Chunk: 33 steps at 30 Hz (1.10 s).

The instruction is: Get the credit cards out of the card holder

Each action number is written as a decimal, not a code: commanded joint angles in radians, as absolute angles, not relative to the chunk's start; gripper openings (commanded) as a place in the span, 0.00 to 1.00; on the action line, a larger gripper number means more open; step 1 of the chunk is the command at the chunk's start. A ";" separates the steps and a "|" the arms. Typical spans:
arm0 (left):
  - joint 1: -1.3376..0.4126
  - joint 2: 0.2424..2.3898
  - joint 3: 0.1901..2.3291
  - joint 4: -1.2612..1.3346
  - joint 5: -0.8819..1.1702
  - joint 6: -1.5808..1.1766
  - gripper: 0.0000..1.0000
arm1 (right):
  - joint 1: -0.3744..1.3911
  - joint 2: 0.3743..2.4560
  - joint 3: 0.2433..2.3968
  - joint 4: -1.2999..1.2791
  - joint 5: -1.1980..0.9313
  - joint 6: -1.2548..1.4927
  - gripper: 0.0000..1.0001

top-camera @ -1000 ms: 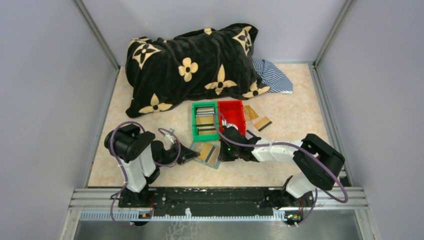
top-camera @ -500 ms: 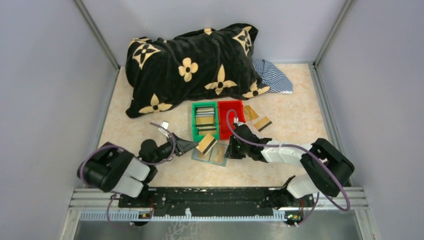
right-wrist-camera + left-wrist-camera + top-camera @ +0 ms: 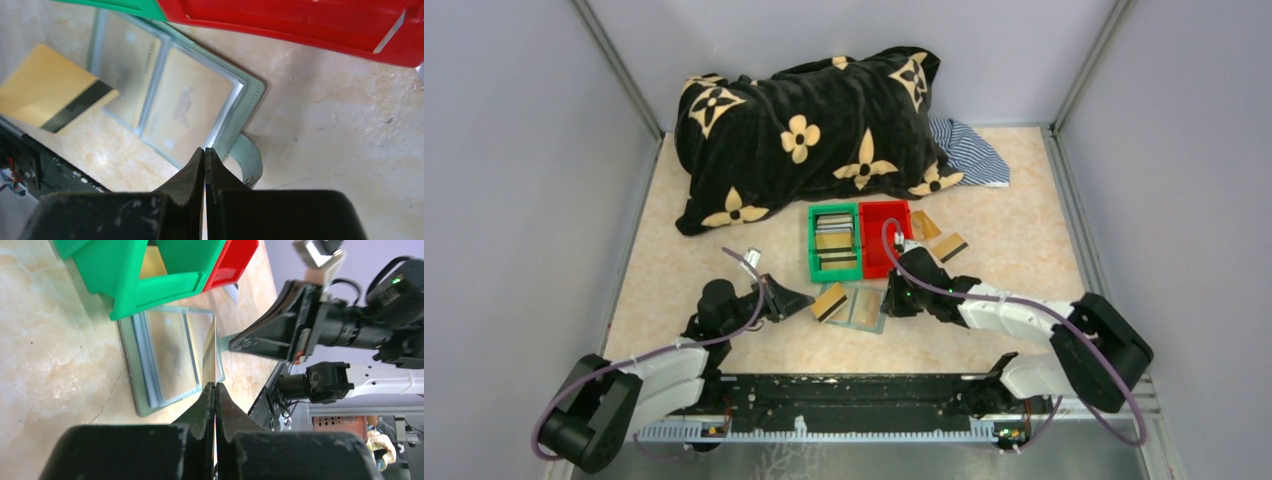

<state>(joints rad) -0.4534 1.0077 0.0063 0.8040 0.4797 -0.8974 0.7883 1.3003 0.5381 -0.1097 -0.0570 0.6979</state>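
The grey-green card holder (image 3: 865, 306) lies open on the table in front of the bins, see-through pockets up. It also shows in the left wrist view (image 3: 167, 357) and the right wrist view (image 3: 170, 102). My left gripper (image 3: 811, 298) (image 3: 215, 385) is shut on a gold credit card (image 3: 829, 301) with a black stripe. The card is held just left of the holder, edge-on in the left wrist view (image 3: 215, 352) and flat in the right wrist view (image 3: 55, 97). My right gripper (image 3: 891, 301) (image 3: 205, 149) is shut, its tips at the holder's near edge by the closure tab (image 3: 250, 160).
A green bin (image 3: 812, 262) with several cards and a red bin (image 3: 870, 263) stand just behind the holder. Two more gold cards (image 3: 925, 225) (image 3: 949, 247) lie right of the red bin. A black flowered blanket (image 3: 809, 130) and striped cloth (image 3: 970, 150) fill the back.
My left gripper rose a little and drew a gold card out of the holder to the holder's left side. My right gripper stayed at the holder's right edge.
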 commanded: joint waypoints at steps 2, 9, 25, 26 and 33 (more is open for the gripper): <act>-0.448 1.028 0.062 0.753 0.574 -0.811 0.00 | 0.779 1.159 0.591 -0.070 -0.078 0.576 0.06; -0.449 1.053 0.128 0.814 0.735 -0.726 0.00 | 0.769 1.155 0.685 -0.038 -0.226 0.401 0.59; -0.453 1.256 0.142 1.200 0.951 -0.585 0.00 | 0.769 1.319 1.112 -0.394 -0.394 -0.089 0.59; -0.454 1.283 0.143 1.239 0.963 -0.580 0.00 | 0.769 1.332 1.131 -0.413 -0.419 -0.097 0.58; -0.453 1.438 0.170 1.488 1.055 -0.617 0.00 | 0.770 1.404 1.208 -0.547 -0.526 -0.149 0.55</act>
